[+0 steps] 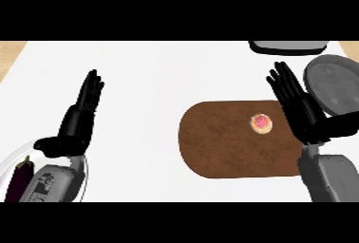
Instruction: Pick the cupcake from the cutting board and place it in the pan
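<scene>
One cupcake (261, 123) sits on the cutting board (235, 142). From above it is a small round disc with a pale tan rim and a pink-red centre. It lies just to the left of the right hand's fingers (289, 88), level with their lower part and apart from them.

The single cutting board is brown with a mottled, wood-like surface. It is a broad slab with rounded left corners, and its right edge is hidden under the right hand (308, 118). That hand's fingers are straight and held close together, pointing toward the far side of the bench (161, 80), and they hold nothing.

To the right of those fingers lies one pan (336, 85), round and dull grey with a darker rim, cut by the view's right edge. Beyond the fingertips, at the far edge, is one dark-rimmed grey object (289, 46) that I cannot identify.

The bench is flat and plain white, with a strip of light wood showing at its far corners.

The left hand (79, 118) stands well to the left of the board, its fingers (91, 88) straight, together and upright, gripping nothing. Below its wrist are one white, rounded plate (21, 156) and one dark purple eggplant (21, 178) on it. The two grey forearms come in from the lower edge.
</scene>
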Robot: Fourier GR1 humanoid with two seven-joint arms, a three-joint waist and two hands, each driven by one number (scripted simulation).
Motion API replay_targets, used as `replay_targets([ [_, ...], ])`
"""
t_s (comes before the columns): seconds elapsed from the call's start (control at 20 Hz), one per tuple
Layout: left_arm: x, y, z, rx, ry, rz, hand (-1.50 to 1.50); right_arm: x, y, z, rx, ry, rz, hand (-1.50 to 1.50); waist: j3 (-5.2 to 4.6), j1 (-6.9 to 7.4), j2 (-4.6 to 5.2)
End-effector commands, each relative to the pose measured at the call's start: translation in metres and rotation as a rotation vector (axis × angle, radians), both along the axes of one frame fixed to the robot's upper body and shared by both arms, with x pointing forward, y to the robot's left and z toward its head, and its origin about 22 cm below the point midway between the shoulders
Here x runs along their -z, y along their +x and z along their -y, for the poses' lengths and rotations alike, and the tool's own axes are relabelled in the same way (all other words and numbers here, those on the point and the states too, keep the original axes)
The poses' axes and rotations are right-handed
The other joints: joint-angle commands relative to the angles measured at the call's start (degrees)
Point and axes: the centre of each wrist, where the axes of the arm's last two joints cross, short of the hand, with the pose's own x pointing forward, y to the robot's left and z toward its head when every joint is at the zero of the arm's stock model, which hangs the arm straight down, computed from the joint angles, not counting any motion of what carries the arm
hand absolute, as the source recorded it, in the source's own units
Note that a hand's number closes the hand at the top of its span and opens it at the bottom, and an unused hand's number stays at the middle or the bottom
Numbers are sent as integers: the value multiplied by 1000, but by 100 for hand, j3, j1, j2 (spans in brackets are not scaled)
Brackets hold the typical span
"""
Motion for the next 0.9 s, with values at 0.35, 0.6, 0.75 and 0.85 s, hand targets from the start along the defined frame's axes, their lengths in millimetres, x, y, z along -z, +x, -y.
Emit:
replay_targets([
  [0.35,20,-12,46,188,-59,-115,0,-80,57,-5,-791,-366,36,150,121,388,60],
  [0.6,19,-13,43,194,-61,-120,0,-103,74,49,-1036,-349,52,-150,141,454,101],
  [0.75,26,-23,39,205,-64,-116,0,-144,82,61,-1067,-448,116,-150,142,502,68],
  [0.85,20,-24,50,221,-83,-130,0,-157,89,49,-1082,-481,149,-150,145,524,56],
])
